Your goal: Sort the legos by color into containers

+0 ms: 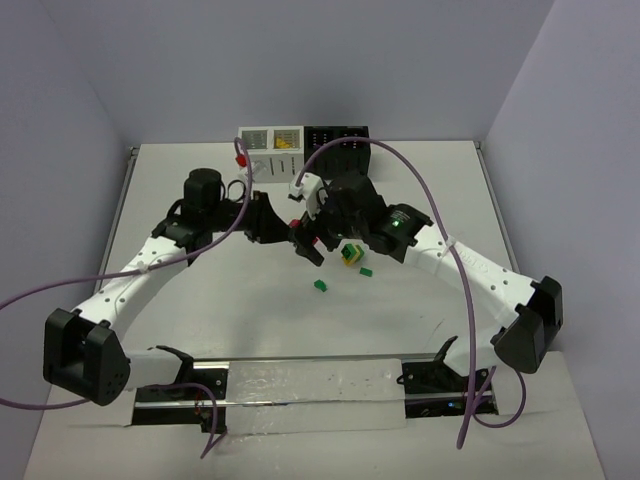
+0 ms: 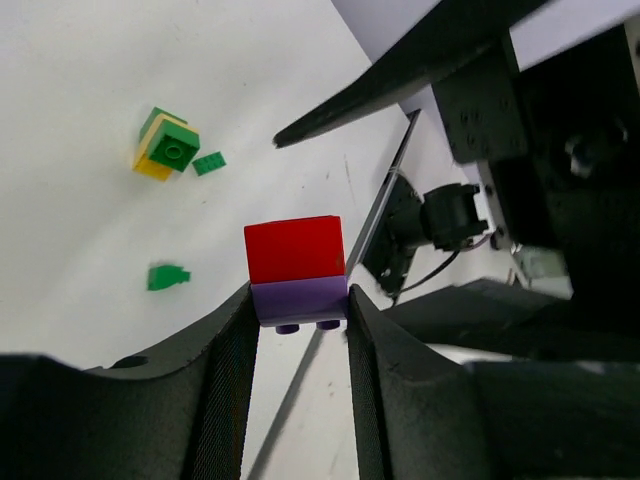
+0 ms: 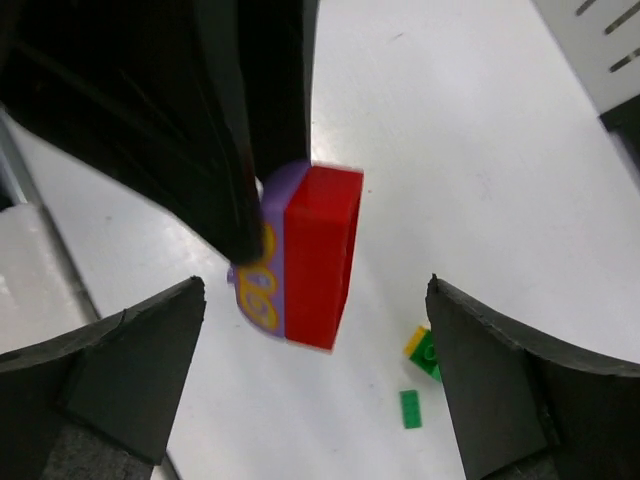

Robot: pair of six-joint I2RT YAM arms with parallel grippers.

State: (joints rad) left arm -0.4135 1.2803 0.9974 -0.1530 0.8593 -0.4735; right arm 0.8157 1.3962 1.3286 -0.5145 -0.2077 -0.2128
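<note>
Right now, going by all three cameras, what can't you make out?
Top view: contents of the black containers, too small and dark.
Top view: the red-and-purple stack, mostly hidden where the wrists meet.
Right wrist view: the yellow-green stack, partly behind a finger of the right gripper.
Right wrist view: the white containers, cut off by the top-right edge.

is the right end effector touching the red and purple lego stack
Apart. In the right wrist view, bare table shows between the red and purple stack and each finger of the open right end effector. Only the left end effector grips it.
</note>
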